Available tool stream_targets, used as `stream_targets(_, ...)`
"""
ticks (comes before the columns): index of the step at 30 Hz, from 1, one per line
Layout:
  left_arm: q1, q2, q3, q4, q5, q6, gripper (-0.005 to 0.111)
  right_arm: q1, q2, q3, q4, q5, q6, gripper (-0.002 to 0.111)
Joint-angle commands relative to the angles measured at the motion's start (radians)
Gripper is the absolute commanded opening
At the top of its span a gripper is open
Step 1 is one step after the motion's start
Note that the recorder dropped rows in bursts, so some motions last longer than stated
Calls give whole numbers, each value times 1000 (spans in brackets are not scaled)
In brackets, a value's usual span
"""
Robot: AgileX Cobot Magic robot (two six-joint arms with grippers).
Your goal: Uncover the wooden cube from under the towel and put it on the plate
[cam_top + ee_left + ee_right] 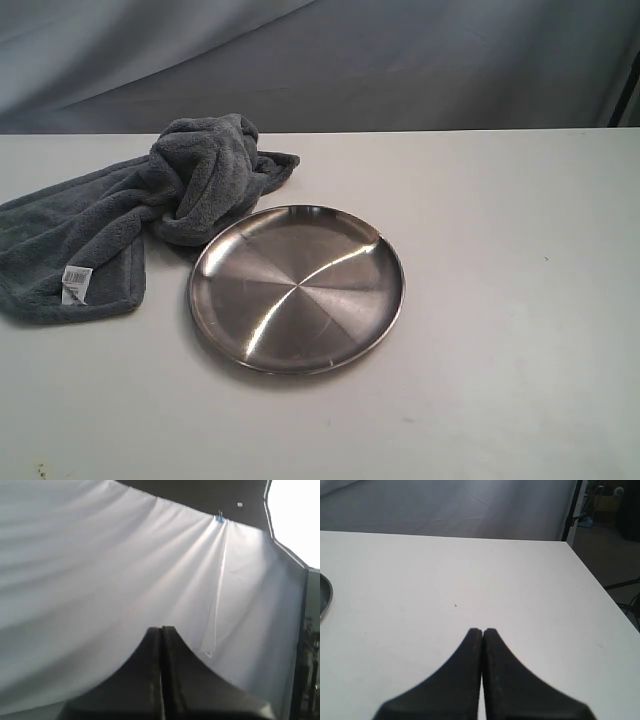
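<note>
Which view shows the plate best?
Exterior view: the whole stainless-steel plate is visible, bare, beside the bunched towel. The right wrist view catches only a sliver of its rim at the frame edge. The left wrist view shows none of it, just backdrop cloth.

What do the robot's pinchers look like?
They look alike. The left tool and the right tool are each two matte black fingers, wide at the base and curving in to a narrow rounded tip, like a beak. No cables, stickers or markings show on them.
</note>
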Motion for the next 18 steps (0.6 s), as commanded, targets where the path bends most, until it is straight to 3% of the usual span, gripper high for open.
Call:
stream_targets(1,-4,336,-181,231,-49,-157,0,1,-5,3,-5,-2,-11,0)
stream_targets(6,-4,858,-514,596,-249,-238,0,1,-5,3,-5,-2,-11,0)
stream_targets(11,-4,1144,-686,766,-433,-243,0,1,-5,3,-5,-2,-11,0)
stream_targets(18,-4,1336,-865,971,-278,-233,0,1,-5,3,-5,-2,-11,0)
